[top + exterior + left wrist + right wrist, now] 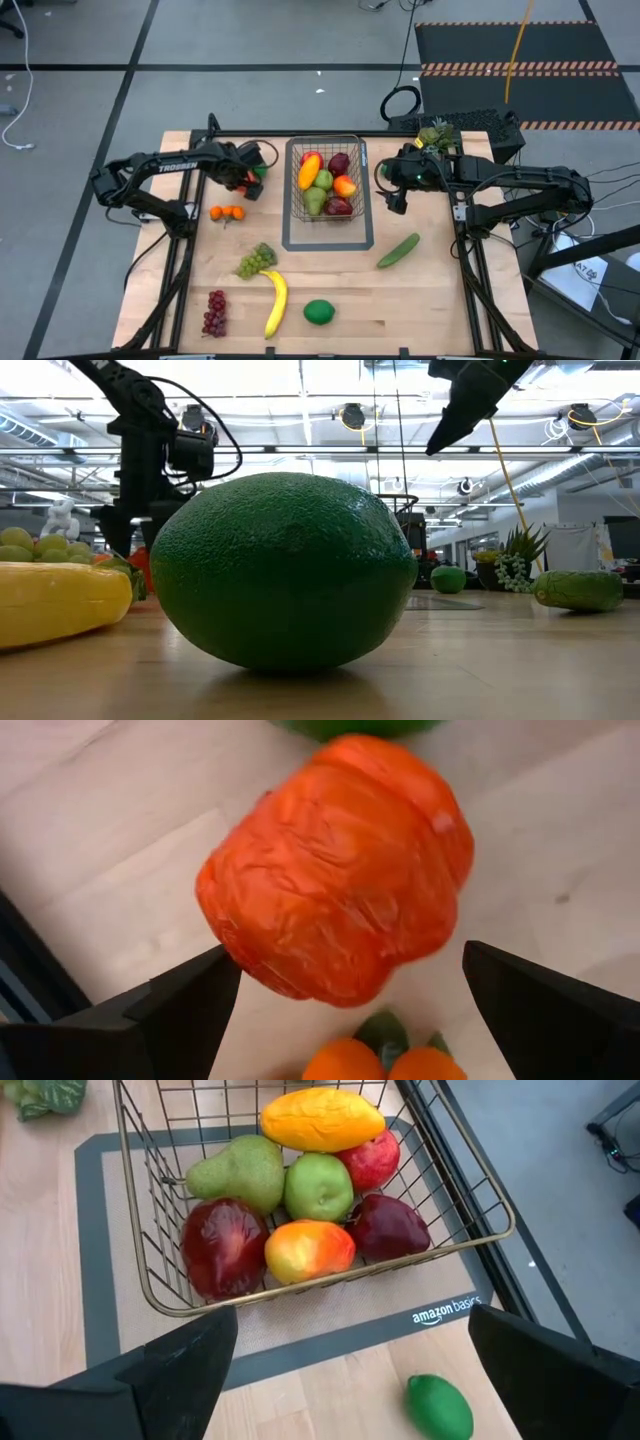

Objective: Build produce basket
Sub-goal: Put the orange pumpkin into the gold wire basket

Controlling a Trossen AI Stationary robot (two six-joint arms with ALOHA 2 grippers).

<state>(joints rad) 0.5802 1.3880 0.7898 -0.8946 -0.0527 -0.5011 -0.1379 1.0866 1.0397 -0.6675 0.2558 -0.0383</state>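
Note:
The wire-mesh basket (327, 185) stands on a grey mat at the table's middle. It holds a mango, a pear and red apples (300, 1200). An orange-red pepper (340, 870) lies on the table left of the basket. My left gripper (350, 965) hangs open just above the pepper, pointing down, one finger on each side, touching nothing. Small oranges (228, 212) lie beside it. My right gripper (397, 195) waits open and raised to the right of the basket. Green grapes (256, 260), red grapes (215, 312), a banana (275, 303), a lime (318, 312) and a cucumber (398, 250) lie on the near half.
A second small lime (440, 1405) lies on the table by the mat's corner, below my right gripper. A potted plant (435, 135) stands at the far right. The arms' dark frames run along the left and right table edges.

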